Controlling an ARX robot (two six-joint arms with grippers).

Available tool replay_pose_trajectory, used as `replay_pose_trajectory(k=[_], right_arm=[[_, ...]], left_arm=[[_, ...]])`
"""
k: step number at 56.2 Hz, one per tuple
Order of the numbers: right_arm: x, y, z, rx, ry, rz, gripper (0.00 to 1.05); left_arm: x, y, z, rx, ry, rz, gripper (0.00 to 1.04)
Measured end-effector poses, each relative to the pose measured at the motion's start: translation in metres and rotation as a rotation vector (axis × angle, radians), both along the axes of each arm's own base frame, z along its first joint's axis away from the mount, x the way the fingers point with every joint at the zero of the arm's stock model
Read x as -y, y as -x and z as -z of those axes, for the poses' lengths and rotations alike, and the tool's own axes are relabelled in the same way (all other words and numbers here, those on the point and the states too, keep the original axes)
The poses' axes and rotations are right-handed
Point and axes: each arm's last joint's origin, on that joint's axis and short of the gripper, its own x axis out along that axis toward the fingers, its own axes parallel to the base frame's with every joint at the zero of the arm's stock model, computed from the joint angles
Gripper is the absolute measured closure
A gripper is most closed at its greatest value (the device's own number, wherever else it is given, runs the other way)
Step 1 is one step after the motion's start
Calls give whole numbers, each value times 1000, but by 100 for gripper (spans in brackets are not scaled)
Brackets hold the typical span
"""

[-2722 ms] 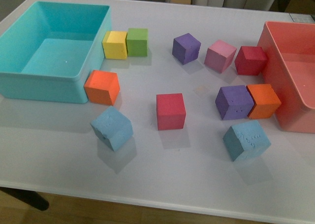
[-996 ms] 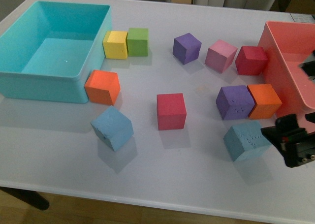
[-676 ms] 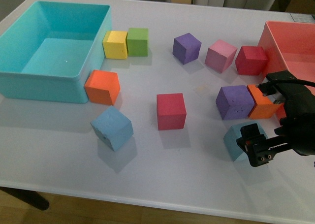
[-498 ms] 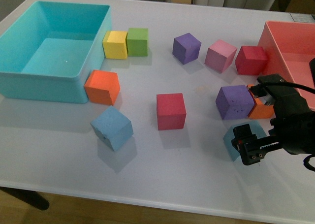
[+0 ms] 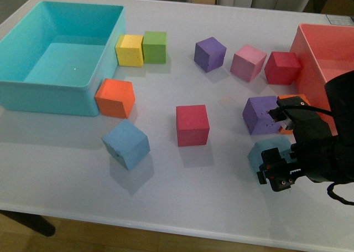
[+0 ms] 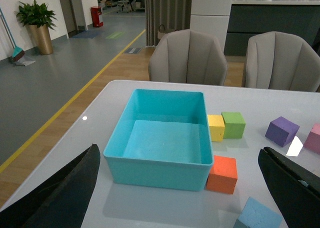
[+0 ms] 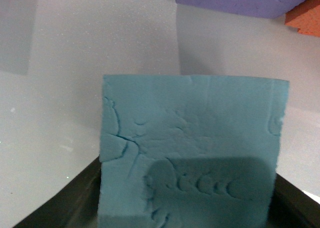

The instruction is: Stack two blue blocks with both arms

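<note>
One blue block lies tilted on the white table at front left; it also shows at the edge of the left wrist view. The other blue block sits at front right, half hidden under my right arm. My right gripper is open and straddles this block. In the right wrist view its dented face fills the space between the black fingers, and the right gripper is not clamped on it. My left gripper is open and empty, above the table, and is out of the front view.
A turquoise bin stands at back left with an orange cube against it. A salmon bin is at right. A purple cube and an orange cube sit just behind the right gripper. A red cube lies mid-table.
My right arm has come in from the right edge and moved left over the right blue block, which now sits between its fingers. The left blue block has not moved.
</note>
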Motion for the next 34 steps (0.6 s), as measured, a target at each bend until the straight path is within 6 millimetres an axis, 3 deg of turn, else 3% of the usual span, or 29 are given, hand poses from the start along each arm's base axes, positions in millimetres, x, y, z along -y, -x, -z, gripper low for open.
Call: replay_pose_trajectory(k=[16,24,34], right_arm=[[6,0,-47,72,-103,-12,58],[-4,-20,-72,134,-131,-11,59],[-37,-58,-93,201,-126,-37,60]], left_arm=[[0,0,0,0,0,0,9],[0,0,0,0,0,0,9],[0,0,0,0,0,0,9]])
